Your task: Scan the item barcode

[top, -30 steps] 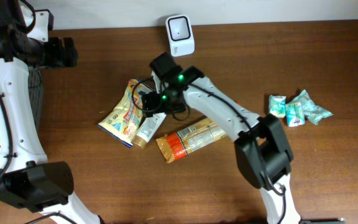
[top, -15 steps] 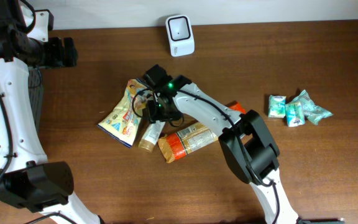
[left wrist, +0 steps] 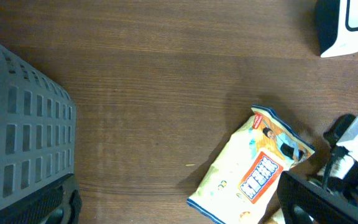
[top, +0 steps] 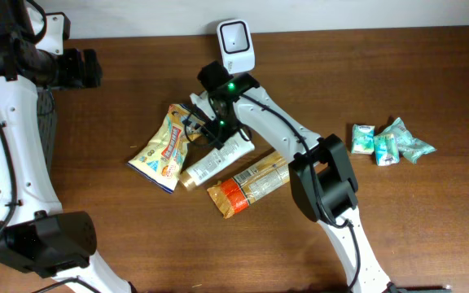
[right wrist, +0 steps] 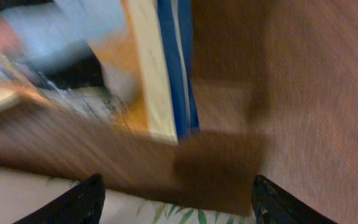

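Brown wooden counter is seen from overhead. The white left arm is kept at the far left edge. The right arm is stretched from the near edge to the middle of the counter. A grey slotted basket is seen at the left in the left wrist view.

A yellow chip bag is laid flat left of centre. A tan and orange bar packet is laid near it, to the right. A white tube is laid slantwise between the two, touching the bag, with its cap toward the near left. A white scanner is stood at the far edge, well apart from the tube. Small teal packets are bunched at the right.

The left pincer is spread wide with nothing held. The right pincer is placed over the tube's far end. Its fingers are seen well apart in the blurred wrist view, but a grip cannot be told.
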`<move>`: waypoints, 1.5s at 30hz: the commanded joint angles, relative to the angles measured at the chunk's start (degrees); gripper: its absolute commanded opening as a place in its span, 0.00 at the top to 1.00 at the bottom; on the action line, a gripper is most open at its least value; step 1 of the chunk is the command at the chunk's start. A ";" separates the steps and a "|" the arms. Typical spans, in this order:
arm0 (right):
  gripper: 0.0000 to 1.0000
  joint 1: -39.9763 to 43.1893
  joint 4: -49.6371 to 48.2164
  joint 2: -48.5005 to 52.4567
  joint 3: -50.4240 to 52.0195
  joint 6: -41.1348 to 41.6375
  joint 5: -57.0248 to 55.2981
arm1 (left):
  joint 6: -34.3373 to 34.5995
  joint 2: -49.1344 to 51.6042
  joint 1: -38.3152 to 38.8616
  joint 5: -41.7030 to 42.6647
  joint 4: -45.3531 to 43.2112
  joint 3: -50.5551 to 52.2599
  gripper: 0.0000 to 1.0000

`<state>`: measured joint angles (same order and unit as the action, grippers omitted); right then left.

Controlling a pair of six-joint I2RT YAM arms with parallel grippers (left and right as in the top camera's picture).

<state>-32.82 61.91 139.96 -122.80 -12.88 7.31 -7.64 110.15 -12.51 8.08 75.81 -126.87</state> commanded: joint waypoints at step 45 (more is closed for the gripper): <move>0.96 7.50 25.55 -11.74 -14.32 -0.63 22.25 | 0.50 -0.24 -0.02 0.00 -0.04 -0.46 0.01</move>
<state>-26.81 86.32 136.79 -132.29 -19.16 27.33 -7.64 110.15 -12.51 8.10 75.85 -126.87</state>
